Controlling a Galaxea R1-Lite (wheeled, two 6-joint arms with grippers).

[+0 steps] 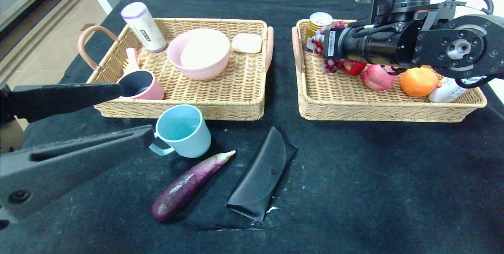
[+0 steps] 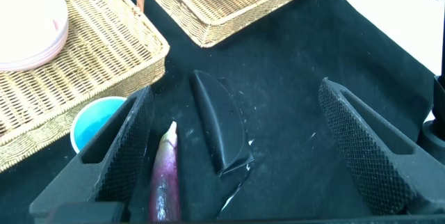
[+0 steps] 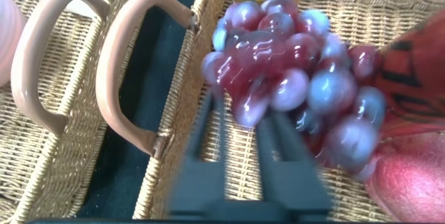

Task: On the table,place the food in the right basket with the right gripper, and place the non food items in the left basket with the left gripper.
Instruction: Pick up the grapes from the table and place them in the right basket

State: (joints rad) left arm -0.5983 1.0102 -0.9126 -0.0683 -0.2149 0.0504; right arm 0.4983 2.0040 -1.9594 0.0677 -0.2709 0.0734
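Head view. Left basket (image 1: 220, 108) holds the non-food already sorted: a pink bowl (image 1: 199, 53), a pink cup (image 1: 141, 85), a white canister (image 1: 143, 26) leaning on the far corner, a pale soap bar (image 1: 247, 43). Right basket (image 1: 386, 106) holds a can (image 1: 318, 23), an apple (image 1: 377, 77), an orange (image 1: 418, 81), a white bottle (image 1: 447, 90), something red, and a grape bunch (image 1: 330, 65) under the right arm. Left on the black cloth: a blue mug (image 1: 184, 130), an eggplant (image 1: 188, 185) and a black glasses case (image 1: 262, 173). Judgement: most of the sort is done; two non-food items and one food item remain. The left gripper (image 1: 130, 112) hangs low at the near left, fingers wide apart, upper tip by the pink cup, lower tip just beside the mug handle, holding nothing.

Left wrist view. Between the spread fingers (image 2: 128, 147) lie the eggplant tip and the glasses case; the mug sits just outside one finger, near the left basket wall.

Right wrist view. The right gripper (image 3: 243, 123) is over the right basket's inner edge, beside the basket handles (image 3: 135, 78). The grapes sit right at the tips of its fingers (image 3: 205, 154), which stand close together with a narrow gap. I cannot tell whether they grip the bunch or are letting it go; it looks like a drop-off.
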